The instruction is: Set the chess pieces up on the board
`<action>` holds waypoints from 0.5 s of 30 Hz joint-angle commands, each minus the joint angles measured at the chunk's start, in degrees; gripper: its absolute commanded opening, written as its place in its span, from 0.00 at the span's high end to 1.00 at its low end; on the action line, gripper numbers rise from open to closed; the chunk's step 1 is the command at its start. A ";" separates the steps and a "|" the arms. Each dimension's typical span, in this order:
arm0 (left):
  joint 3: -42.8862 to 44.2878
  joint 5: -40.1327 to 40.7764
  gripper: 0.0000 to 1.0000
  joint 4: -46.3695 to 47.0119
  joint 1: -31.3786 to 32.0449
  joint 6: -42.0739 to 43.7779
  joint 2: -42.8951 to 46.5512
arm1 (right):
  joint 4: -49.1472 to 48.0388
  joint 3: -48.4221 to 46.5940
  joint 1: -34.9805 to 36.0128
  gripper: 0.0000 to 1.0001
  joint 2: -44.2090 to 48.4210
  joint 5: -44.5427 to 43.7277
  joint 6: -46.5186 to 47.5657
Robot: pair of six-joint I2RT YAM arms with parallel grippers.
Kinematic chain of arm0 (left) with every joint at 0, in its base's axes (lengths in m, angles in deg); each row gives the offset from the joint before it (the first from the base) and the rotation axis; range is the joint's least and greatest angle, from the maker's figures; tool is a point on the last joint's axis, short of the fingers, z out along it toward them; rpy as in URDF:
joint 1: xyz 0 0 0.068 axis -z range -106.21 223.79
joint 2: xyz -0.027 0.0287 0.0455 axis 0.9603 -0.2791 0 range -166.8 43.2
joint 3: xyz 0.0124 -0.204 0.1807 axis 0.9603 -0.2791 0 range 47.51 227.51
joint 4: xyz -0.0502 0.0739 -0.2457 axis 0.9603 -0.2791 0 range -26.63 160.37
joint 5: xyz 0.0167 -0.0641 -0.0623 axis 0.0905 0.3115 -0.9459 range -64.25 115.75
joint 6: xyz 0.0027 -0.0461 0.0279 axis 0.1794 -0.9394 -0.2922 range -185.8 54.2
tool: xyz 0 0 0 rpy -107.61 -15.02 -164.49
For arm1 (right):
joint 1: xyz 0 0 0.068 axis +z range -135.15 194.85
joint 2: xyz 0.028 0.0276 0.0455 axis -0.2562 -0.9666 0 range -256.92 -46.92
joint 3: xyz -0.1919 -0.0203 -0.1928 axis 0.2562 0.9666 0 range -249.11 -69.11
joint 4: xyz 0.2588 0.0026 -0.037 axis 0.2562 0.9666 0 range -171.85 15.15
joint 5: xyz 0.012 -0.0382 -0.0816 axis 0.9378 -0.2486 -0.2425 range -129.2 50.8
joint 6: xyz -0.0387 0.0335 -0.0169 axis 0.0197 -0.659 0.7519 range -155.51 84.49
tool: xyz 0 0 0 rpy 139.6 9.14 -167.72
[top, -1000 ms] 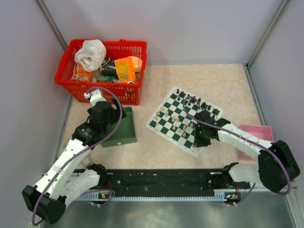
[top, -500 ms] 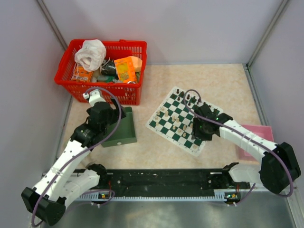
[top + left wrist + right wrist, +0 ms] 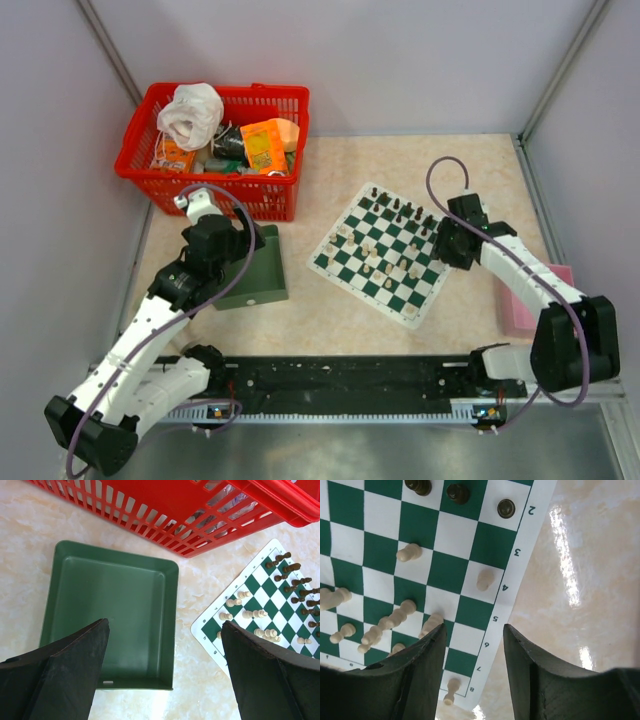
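Note:
The green and white checked board (image 3: 385, 250) lies mid-table, turned diagonally. Cream-white chess pieces (image 3: 484, 579) stand and lie scattered on it, and black pieces (image 3: 458, 493) line its far edge. My right gripper (image 3: 445, 250) hangs over the board's right edge. In the right wrist view it (image 3: 474, 650) is open and empty, its jaws straddling the numbered white border. My left gripper (image 3: 232, 243) is over the plain green tray (image 3: 255, 270). In the left wrist view it (image 3: 165, 670) is open wide and empty, with the board (image 3: 260, 610) to the right.
A red basket (image 3: 215, 150) full of odds and ends stands at the back left, just behind the green tray (image 3: 110, 610). A pink tray (image 3: 530, 300) lies at the right edge. Grey walls close in the table on three sides.
My right gripper has moved from above the board's near right squares back and right to the board's right edge. The left arm has hardly moved.

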 commanded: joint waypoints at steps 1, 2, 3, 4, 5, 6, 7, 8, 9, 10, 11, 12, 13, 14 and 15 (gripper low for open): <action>0.25 0.24 0.01 1.87 -0.16 1.08 0.59 | -5.02 -1.76 -1.65 0.51 -6.18 0.94 3.59; 0.33 0.07 0.01 1.96 -0.25 1.08 0.50 | -5.54 -2.20 -2.09 0.52 -7.67 0.76 4.03; 0.42 0.07 0.01 1.96 -0.25 1.17 0.50 | -7.03 -2.64 -2.88 0.54 -9.69 1.28 4.64; 0.42 0.16 0.01 2.05 -0.33 1.08 0.50 | -7.48 -3.17 -3.23 0.55 -10.58 1.11 5.00; 0.60 0.16 0.01 2.05 -0.34 1.26 0.33 | -7.83 -3.69 -3.41 0.56 -11.37 0.59 5.26; 0.86 0.24 0.01 2.05 -0.16 1.34 0.33 | -8.01 -4.22 -3.50 0.56 -12.51 0.06 5.61; 1.04 0.33 0.01 1.87 -0.25 1.43 0.24 | -8.10 -4.75 -3.85 0.57 -13.39 -0.38 5.88; 1.12 0.42 0.01 1.87 -0.16 1.61 0.15 | -8.18 -5.36 -4.20 0.57 -14.10 -0.12 6.14; 1.39 0.60 0.01 1.70 -0.25 1.52 0.24 | -8.36 -5.80 -4.46 0.58 -14.71 0.23 6.41; 1.39 0.60 0.01 1.52 -0.25 1.61 0.24 | -8.88 -5.81 -4.73 0.58 -15.16 0.32 6.41; 1.39 0.86 0.01 1.61 -0.25 1.52 0.32 | -9.32 -5.98 -4.90 0.59 -15.60 0.49 6.58; 1.30 0.77 0.01 1.43 -0.25 1.52 0.50 | -9.68 -6.16 -4.99 0.59 -15.95 0.93 6.85; 1.13 0.95 0.01 1.52 -0.33 1.43 0.59 | -9.94 -6.51 -5.08 0.59 -16.56 1.11 6.94; 1.13 1.04 0.01 1.52 -0.25 1.43 0.68 | -10.03 -6.69 -5.17 0.61 -17.18 1.37 7.20; 1.04 1.04 0.01 1.43 -0.33 1.43 0.76 | -9.94 -7.04 -5.17 0.62 -17.62 1.55 7.20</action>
